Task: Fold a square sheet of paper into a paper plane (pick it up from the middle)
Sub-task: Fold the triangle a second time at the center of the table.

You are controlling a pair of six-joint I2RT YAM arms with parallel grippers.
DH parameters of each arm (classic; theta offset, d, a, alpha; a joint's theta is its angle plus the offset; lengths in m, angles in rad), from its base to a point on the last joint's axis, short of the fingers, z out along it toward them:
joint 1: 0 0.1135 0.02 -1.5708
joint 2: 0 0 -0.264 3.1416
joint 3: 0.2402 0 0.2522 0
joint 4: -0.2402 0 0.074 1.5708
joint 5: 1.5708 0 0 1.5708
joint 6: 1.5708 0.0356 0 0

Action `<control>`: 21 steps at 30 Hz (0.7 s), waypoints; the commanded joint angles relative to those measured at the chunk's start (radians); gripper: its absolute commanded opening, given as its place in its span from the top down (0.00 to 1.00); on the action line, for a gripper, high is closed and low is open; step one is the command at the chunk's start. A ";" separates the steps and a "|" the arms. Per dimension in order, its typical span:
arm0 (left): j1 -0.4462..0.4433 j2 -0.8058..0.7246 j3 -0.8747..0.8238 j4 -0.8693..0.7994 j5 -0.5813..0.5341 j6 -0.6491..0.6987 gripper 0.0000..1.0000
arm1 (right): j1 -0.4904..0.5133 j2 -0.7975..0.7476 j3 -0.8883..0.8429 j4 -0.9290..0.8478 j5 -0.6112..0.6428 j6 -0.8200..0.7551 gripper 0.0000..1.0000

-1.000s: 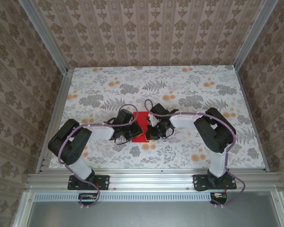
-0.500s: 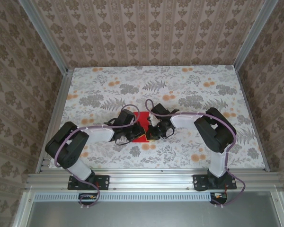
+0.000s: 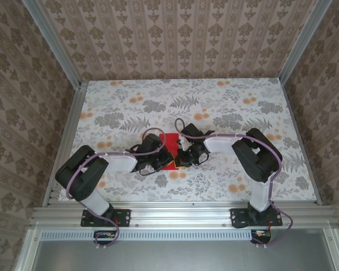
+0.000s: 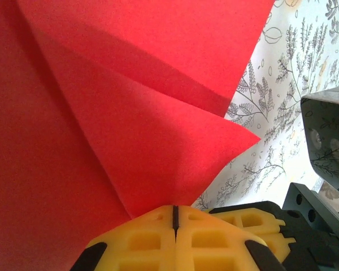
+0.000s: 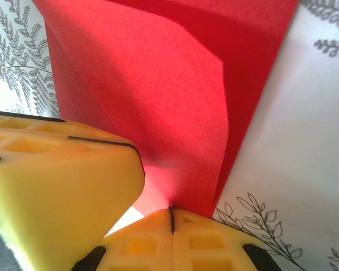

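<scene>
Your left gripper (image 4: 174,217) has its yellow fingertips pressed together with no gap, and the point of a folded flap of the paper (image 4: 130,141) runs right into the seam between them, so it is pinching the paper. Your right gripper (image 5: 170,219) is closed the same way, with a raised red edge caught at its seam. In its wrist view a yellow finger of the left gripper sits just beside it, at the left. The paper is creased rather than flat: the left wrist view shows two overlapping triangular flaps, and the right wrist view shows a layer lifted off the surface and curling over another. From above, you see both grippers meeting low over the paper at the middle of the table (image 3: 231,107), a little nearer the arms than the far side, with red showing on the far side of the grippers and a sliver on the near side. The tabletop is covered in a pale print of grey ferns and orange flowers. Aluminium rails (image 3: 186,214) frame it, and walls (image 3: 175,39) of brown damask paper close in three sides.
</scene>
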 commanded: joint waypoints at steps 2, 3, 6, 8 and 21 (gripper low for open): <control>-0.095 0.055 -0.030 0.016 -0.009 -0.124 1.00 | 0.008 0.067 -0.029 -0.026 0.077 0.011 1.00; -0.105 0.061 -0.029 0.028 -0.018 -0.144 1.00 | 0.010 0.069 -0.029 -0.025 0.077 0.012 1.00; -0.129 0.080 -0.029 0.029 -0.059 -0.190 1.00 | 0.010 0.073 -0.030 -0.027 0.079 0.013 1.00; -0.138 0.086 -0.047 0.035 -0.090 -0.220 1.00 | 0.010 0.073 -0.033 -0.032 0.088 0.012 1.00; -0.080 0.035 -0.122 0.012 -0.184 -0.157 1.00 | 0.010 0.066 -0.071 -0.095 0.163 -0.053 1.00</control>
